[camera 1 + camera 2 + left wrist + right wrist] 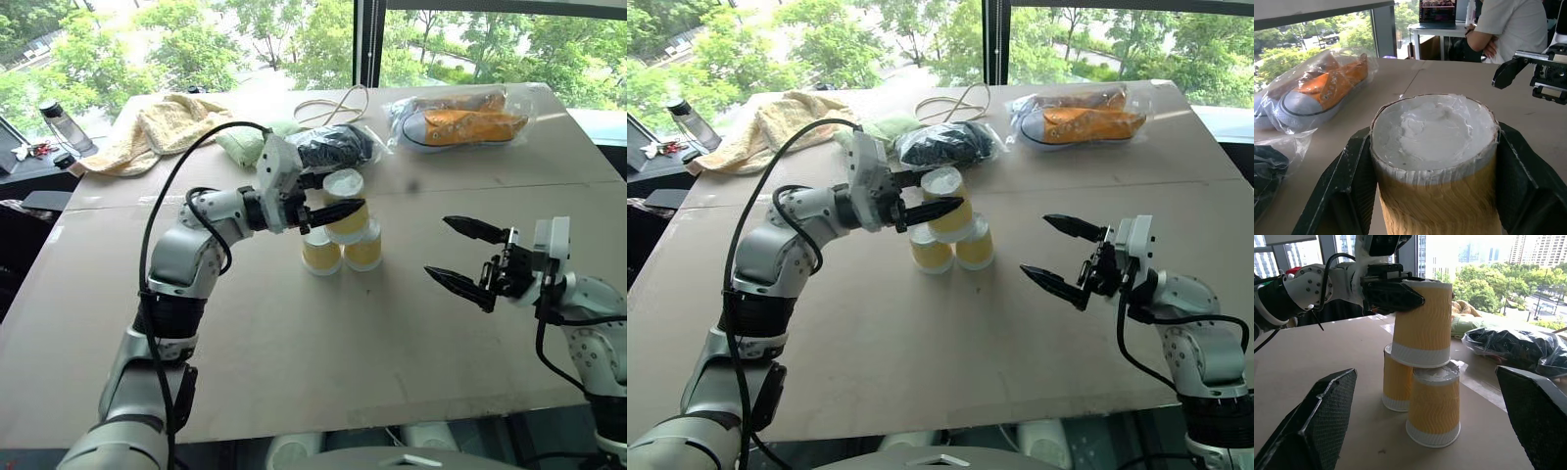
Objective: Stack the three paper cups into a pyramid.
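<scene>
Two yellow-orange paper cups (321,255) (364,250) stand upside down, side by side, near the middle of the cardboard-covered table (294,352). A third paper cup (345,188), also upside down, sits over the gap between them, its white rim at their flat bases; I cannot tell whether it touches them. My left gripper (338,211) reaches in level from the left and is shut on this top cup (1435,137), one black finger (1347,181) on each side. My right gripper (438,245) hovers to the right of the stack, open and holding nothing, its fingers (1317,421) wide apart.
At the back of the table lie orange shoes in a clear bag (460,122), a dark bagged item (333,147), a green cloth (240,145), a yellow towel (162,122) and a looped cord (338,103). A bottle (64,125) stands far left. A person (1513,24) stands beyond the table.
</scene>
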{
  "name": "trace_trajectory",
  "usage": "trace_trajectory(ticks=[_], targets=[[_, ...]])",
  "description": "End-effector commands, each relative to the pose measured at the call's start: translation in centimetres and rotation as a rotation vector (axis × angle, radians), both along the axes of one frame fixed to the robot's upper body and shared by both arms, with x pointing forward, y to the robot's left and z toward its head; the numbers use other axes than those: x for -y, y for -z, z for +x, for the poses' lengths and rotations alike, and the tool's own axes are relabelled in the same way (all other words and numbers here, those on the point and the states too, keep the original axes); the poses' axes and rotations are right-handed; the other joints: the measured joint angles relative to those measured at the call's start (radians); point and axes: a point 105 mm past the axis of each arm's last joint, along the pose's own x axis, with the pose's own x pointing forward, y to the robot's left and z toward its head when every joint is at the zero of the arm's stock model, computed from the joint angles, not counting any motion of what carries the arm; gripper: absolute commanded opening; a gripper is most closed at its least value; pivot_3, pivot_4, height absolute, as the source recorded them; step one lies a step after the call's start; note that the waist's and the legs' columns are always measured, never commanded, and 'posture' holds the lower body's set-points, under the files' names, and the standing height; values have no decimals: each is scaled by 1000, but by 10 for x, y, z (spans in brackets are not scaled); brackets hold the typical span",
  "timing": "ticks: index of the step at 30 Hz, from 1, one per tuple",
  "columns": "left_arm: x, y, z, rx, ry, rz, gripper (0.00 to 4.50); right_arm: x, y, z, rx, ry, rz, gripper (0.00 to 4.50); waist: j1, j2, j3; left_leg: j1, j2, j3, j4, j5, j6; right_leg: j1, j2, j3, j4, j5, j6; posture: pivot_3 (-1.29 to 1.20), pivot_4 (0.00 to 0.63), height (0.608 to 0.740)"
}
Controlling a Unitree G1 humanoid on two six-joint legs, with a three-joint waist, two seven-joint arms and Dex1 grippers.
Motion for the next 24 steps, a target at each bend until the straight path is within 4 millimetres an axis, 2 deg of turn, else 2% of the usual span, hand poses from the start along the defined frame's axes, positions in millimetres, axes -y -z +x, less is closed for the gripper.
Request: trace_trajectory(ticks=[1, 8, 9, 10, 12, 13, 19, 24], targets=[[2, -5, 1, 48, 18, 17, 2471, -1, -12, -5, 54, 8, 5, 4500, 0, 0, 0, 0, 0, 0, 0, 0, 0, 0, 0, 0, 0, 0, 0, 0, 150, 740], [-1, -4, 1, 50, 7, 11, 2471, -2, -13, -5, 52, 21, 3, 4500, 0, 0, 0, 0, 0, 0, 0, 0, 0, 1, 0, 0, 0, 0, 0, 0, 150, 740], [-1, -4, 1, 50, 5, 7, 3270, -3, -13, -5, 52, 20, 4, 4500, -1, 0, 0, 0, 0, 0, 1, 0, 0, 1, 0, 0, 0, 0, 0, 0, 150, 740], [-1, -5, 2, 53, 1, 5, 3511, -3, -14, -4, 54, 20, 5, 4500, 0, 0, 0, 0, 0, 0, 1, 0, 0, 1, 0, 0, 0, 0, 0, 0, 150, 740], [-2, -5, 2, 57, -6, 2, 4332, -3, -16, -3, 56, 19, 8, 4500, -1, 0, 0, 0, 0, 0, 1, 0, 0, 1, 0, 0, 0, 0, 0, 0, 150, 740], [-3, -6, 2, 57, -10, -1, 4422, -3, -16, -3, 56, 19, 8, 4500, -1, 0, 0, 0, 0, 0, 1, 0, 0, 1, 0, 0, 0, 0, 0, 0, 150, 740], [-9, -10, -4, 70, -10, -16, 4422, -1, -18, -2, 52, 11, 14, 4500, -2, 0, 0, 0, 0, 0, 1, 0, 0, 1, 0, 0, 0, 0, 0, 0, 150, 740], [-16, -32, -12, 92, 13, -84, 4422, -1, -16, -2, 43, 7, 5, 4500, -1, 0, 0, 0, 0, 0, 1, 0, 0, 0, 0, 0, 0, 0, 0, 0, 150, 740]])
